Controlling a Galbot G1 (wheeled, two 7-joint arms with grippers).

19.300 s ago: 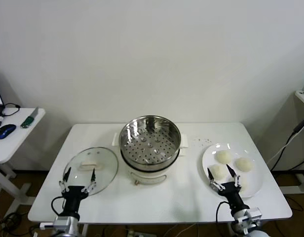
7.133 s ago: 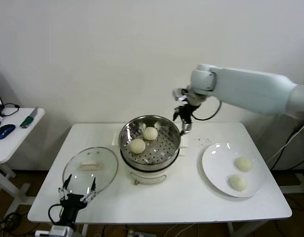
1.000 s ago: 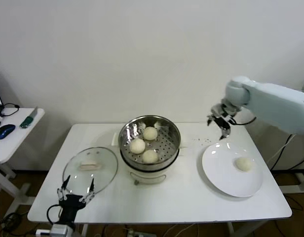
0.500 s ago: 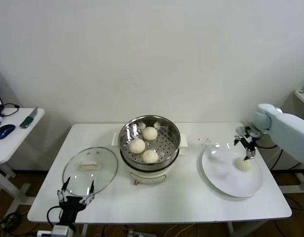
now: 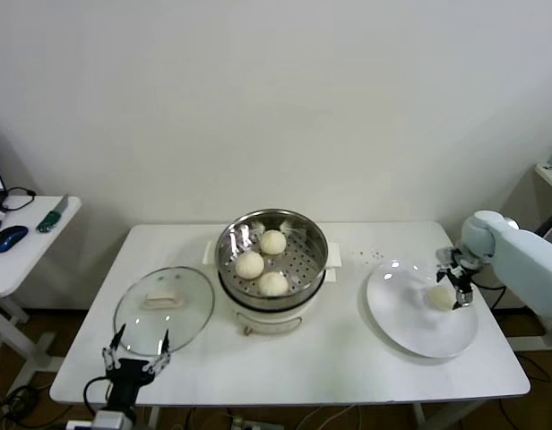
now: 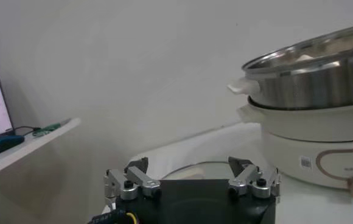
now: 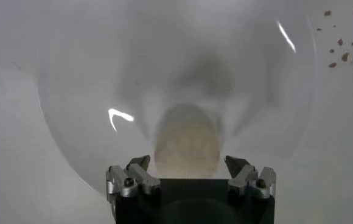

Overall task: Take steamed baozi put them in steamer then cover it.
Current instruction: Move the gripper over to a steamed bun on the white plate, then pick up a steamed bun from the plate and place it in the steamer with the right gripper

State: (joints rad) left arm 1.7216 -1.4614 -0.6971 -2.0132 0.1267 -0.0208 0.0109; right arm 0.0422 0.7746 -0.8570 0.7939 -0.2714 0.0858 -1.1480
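Three cream-white baozi lie in the steel steamer on its white pot base. One baozi lies on the white plate at the right. My right gripper is open and low over this baozi, its fingers on either side without closing; the bun shows between them in the right wrist view. The glass cover with its cream handle lies flat on the table left of the steamer. My left gripper is open and parked at the table's front left edge, in front of the cover.
The steamer stands to one side in the left wrist view. A side table with a mouse and cables stands at the far left. Small crumbs lie on the table between steamer and plate.
My right gripper has swung from above the plate's far edge down onto the last baozi on the plate. The left arm has not moved.
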